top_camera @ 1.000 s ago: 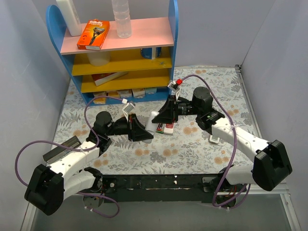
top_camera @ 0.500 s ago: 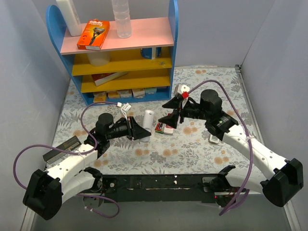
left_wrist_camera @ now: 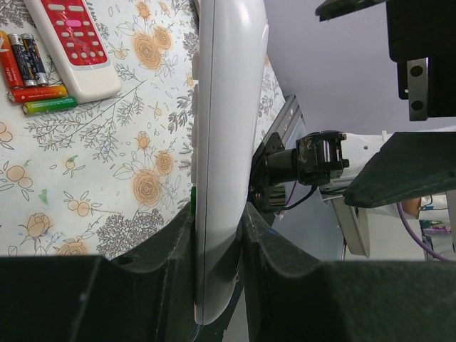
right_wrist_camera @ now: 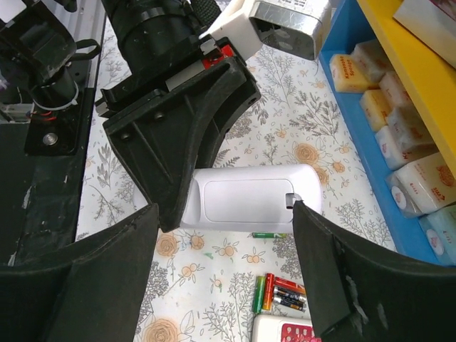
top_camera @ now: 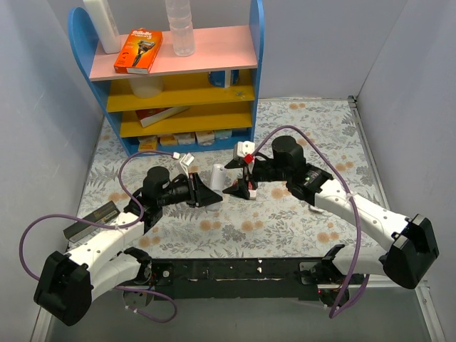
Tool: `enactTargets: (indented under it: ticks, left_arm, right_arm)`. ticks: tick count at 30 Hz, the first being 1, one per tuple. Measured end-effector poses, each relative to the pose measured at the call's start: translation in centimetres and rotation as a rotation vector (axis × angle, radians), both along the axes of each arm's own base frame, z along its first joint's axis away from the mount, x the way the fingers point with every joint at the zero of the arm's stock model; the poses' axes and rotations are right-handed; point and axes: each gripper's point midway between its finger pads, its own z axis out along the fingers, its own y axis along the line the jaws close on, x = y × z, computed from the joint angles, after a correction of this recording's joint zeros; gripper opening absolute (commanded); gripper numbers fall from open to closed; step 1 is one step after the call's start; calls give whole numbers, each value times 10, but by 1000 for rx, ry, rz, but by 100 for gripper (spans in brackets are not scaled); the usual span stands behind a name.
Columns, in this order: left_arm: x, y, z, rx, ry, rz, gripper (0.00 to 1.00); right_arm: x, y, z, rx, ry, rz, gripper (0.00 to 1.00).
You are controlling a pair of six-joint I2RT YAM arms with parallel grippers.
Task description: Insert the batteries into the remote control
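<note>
Inside left gripper (left_wrist_camera: 217, 221) — remote control (left_wrist_camera: 228, 107), cover (right_wrist_camera: 246, 203) on; batteries (left_wrist_camera: 37, 93) on table (left_wrist_camera: 107, 164).

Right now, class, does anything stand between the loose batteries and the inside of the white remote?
Yes: the battery cover is shut on the back of the remote control, which the left gripper holds. The batteries lie uncovered on the mat.

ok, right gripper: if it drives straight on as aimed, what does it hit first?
Most likely the remote control. Its plain white back sits squarely between the open fingers of the right gripper, and it is clamped in the left gripper. How far off it is remains unclear.
</note>
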Motion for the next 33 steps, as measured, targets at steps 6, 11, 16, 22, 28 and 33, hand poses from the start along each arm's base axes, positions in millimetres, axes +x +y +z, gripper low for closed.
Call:
enactTargets:
  ticks: [6, 11, 16, 22, 28, 33]
  left_arm:
    - [1, 0, 2, 8, -11, -1, 0]
    - [0, 1, 3, 16, -14, -3, 0]
    - [0, 2, 4, 19, -24, -5, 0]
    - [-1, 3, 1, 31, -17, -6, 0]
    - [0, 3, 4, 36, -23, -3, 0]
    - [1, 3, 4, 39, -21, 3, 0]
  right_arm:
    - [6, 4, -2, -13, -23, -8, 79]
    - [8, 7, -5, -21, -27, -7, 78]
    - [11, 11, -10, -33, -24, -3, 77]
    - [13, 14, -13, -40, -21, -1, 76]
    - [15, 17, -9, -36, -29, 2, 72]
    - [14, 17, -9, -38, -26, 6, 68]
